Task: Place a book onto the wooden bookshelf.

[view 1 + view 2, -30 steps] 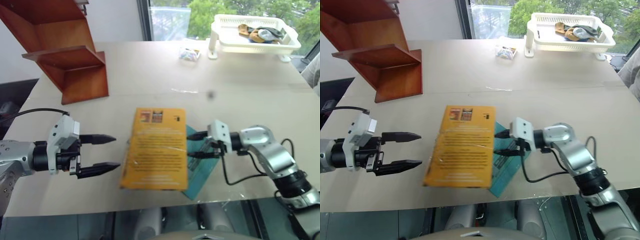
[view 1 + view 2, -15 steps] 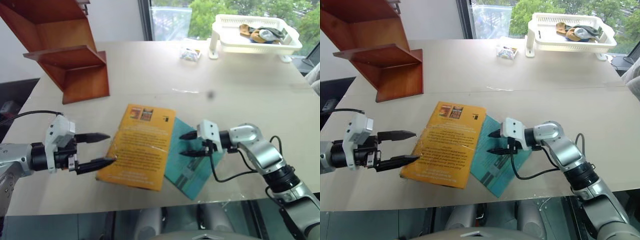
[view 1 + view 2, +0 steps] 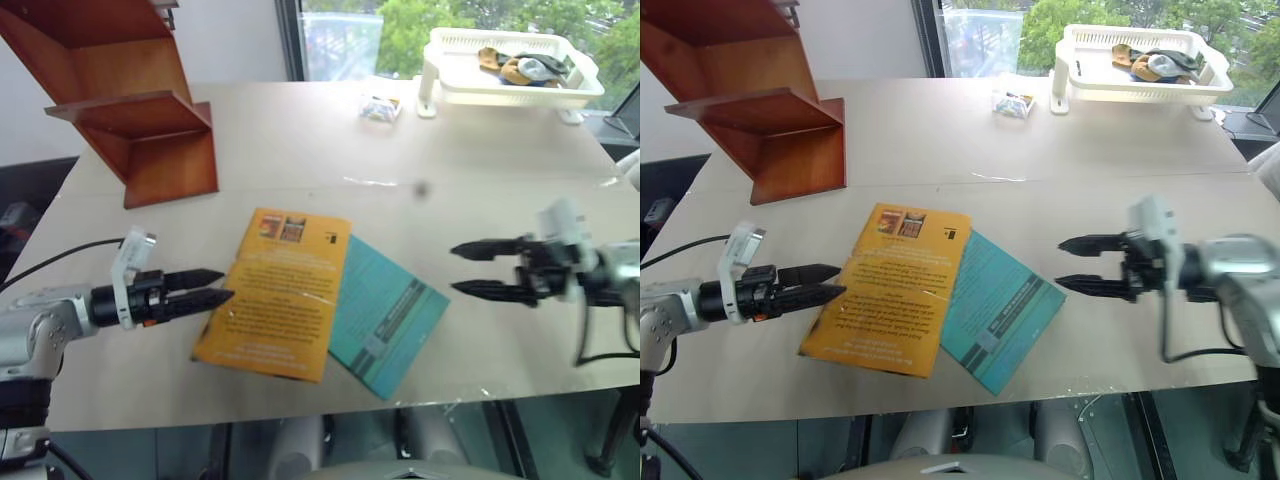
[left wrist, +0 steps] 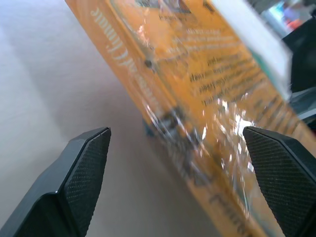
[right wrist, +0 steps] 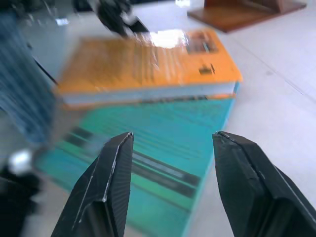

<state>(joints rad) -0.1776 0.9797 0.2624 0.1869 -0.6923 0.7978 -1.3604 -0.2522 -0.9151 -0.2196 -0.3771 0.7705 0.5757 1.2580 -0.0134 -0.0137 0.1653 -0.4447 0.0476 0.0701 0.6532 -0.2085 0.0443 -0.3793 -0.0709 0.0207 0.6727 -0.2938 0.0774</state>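
Left gripper (image 3: 222, 286) sits at lower left of the left eye view, fingers pointing toward frame right, tips at the left edge of the book (image 3: 274, 293); in the left wrist view the two fingers (image 4: 81, 173) stand wide apart with the book's spine edge between them, nothing clamped. Whether a tip touches the cover cannot be told. Right gripper (image 3: 462, 269) is at right of centre, pointing toward frame left, jaws parted and holding nothing, its tips close to the right edge of the teal book. The book lies flat on the table (image 3: 300, 140) at lower centre, turned slightly, its small pictures toward the top edge of the frame. Its right side overlaps a teal book (image 3: 390, 316), which lies under it and pokes out to the lower right. The wooden bookshelf (image 3: 130, 100) stands at upper left on the table, well apart from the book. A white basket (image 3: 505, 85) with items inside sits at upper right, with a small packet (image 3: 379, 107) beside it to its left.
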